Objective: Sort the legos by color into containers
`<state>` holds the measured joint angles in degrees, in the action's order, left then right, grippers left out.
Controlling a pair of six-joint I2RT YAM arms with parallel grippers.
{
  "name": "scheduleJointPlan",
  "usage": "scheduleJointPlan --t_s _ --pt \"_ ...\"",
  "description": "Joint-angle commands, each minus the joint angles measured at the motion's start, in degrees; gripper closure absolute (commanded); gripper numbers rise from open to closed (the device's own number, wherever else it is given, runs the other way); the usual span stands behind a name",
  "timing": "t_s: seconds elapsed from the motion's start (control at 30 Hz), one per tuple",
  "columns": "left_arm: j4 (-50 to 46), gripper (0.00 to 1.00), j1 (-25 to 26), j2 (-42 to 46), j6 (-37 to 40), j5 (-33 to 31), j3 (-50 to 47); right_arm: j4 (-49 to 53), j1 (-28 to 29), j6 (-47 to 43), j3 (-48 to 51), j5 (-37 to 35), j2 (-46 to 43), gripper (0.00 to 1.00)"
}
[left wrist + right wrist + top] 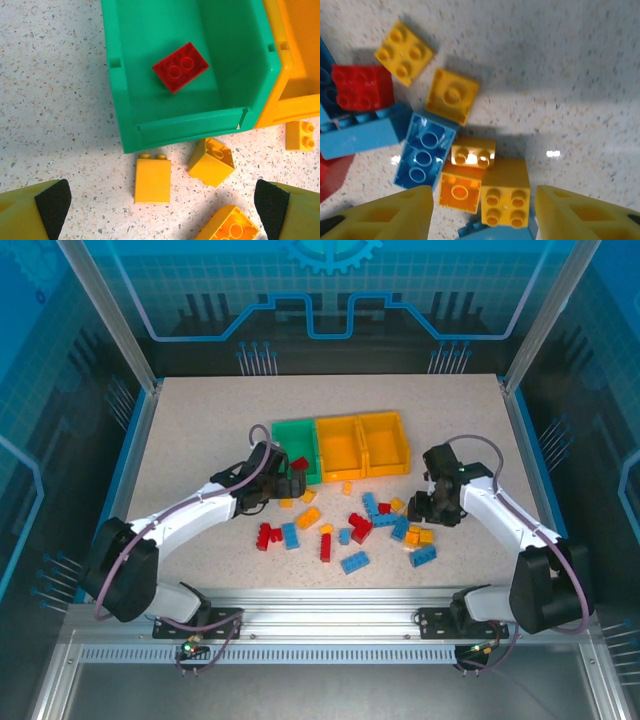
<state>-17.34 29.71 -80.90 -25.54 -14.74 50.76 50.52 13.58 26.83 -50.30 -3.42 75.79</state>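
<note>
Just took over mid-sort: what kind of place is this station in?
Probably a purpose-built robot test cell rather than a home or factory line: aluminium frame posts hold blue printed wall panels with a gear graphic, and the speckled table carries toy legos and three joined containers.

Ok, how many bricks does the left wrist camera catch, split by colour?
Red bricks: 1, lying in the green bin
Yellow bricks: 4, all on the table outside the bin
Total: 5
</note>
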Motion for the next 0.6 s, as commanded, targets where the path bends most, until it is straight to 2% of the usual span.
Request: scheduleJointPlan --t_s 0.0,0.07,0.33,0.57 --pt "1.83 0.01 0.52 2.41 -0.53 0.58 -2.00 3.33 0.80 2.67 3.10 -0.18 -1.16 0.48" --pt "1.79 0.01 0.54 3.17 -0.65 0.81 -2.65 2.89 1.45 3.02 4.41 -0.03 -1.68 0.51" --pt "1.79 0.01 0.57 5.46 -1.40 0.64 -4.46 1.82 2.39 3.38 6.29 -1.30 -1.46 0.50" --pt "1.97 0.01 0.59 6.23 -2.46 0.73 -5.48 -1.15 2.44 1.70 6.38 -1.94 3.32 0.58"
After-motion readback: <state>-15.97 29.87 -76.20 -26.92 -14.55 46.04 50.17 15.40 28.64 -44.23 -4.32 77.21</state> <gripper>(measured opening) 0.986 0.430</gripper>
